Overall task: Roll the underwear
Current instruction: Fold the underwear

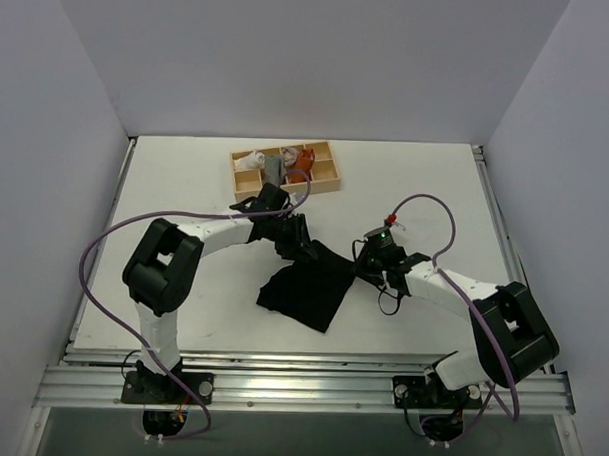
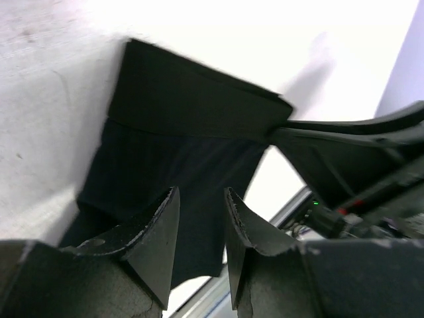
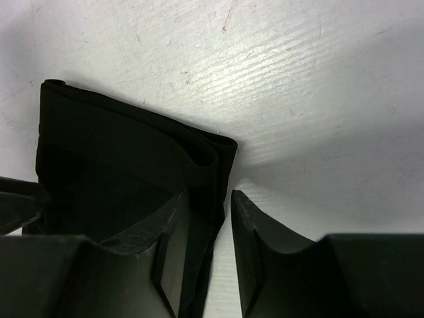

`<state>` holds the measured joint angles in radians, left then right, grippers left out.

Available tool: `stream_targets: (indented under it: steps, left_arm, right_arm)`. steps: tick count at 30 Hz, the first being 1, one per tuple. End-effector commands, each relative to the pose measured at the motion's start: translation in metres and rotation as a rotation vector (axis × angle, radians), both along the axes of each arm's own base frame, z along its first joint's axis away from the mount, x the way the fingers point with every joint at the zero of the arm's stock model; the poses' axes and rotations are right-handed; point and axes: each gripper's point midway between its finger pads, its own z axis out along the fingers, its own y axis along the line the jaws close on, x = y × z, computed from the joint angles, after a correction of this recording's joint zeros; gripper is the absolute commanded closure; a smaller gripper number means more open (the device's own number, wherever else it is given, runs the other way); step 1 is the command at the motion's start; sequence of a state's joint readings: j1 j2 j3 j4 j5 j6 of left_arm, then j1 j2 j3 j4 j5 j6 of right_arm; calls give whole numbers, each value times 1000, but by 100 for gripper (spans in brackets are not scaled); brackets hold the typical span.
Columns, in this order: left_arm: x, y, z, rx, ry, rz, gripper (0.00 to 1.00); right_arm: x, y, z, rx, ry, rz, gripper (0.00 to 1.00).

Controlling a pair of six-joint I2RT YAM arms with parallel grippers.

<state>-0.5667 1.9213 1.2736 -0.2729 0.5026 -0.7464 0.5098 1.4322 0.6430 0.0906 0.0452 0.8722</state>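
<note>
The black underwear [image 1: 302, 293] lies flat on the white table between both arms, its waistband folded over at the far end. My left gripper [image 1: 302, 246] hovers over the garment's far left corner. In the left wrist view its jaws [image 2: 201, 192] stand apart, with the underwear [image 2: 179, 106] spread below them and nothing pinched. My right gripper [image 1: 358, 270] is at the garment's right corner. In the right wrist view it [image 3: 209, 195] is open. The underwear's [image 3: 112, 146] side edge runs between the fingers along the left one, and bare table shows beside the right one.
A small wooden tray [image 1: 339, 174] stands behind the left gripper, holding a white roll [image 1: 250, 161], a grey roll [image 1: 277, 167] and an orange-brown roll [image 1: 302, 163]. The right arm [image 2: 344, 146] crosses the left wrist view. White walls enclose the table on three sides.
</note>
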Motion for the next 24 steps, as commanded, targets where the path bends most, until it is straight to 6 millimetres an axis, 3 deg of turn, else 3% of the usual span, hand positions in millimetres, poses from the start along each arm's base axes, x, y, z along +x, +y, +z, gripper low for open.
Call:
stream_targets:
  steps: [1, 5, 9, 14, 19, 24]
  left_arm:
    - [-1, 3, -15, 26, -36, -45, 59]
    - [-4, 12, -45, 87, -3, -36, 59]
    - [-6, 16, -46, 104, 3, -29, 59]
    - [1, 17, -11, 81, -68, -13, 56]
    - [19, 6, 30, 32, -140, -1, 55]
    - [34, -12, 33, -29, -125, 17, 55]
  right_arm:
    - [2, -2, 0, -13, 10, 2, 71]
    - [3, -2, -6, -6, 17, 0, 70]
    - [5, 1, -10, 19, 9, 5, 70]
    - [1, 14, -12, 96, 1, 61, 62]
    - [2, 17, -14, 119, -8, 72, 62]
    - [4, 21, -18, 146, -21, 69, 66]
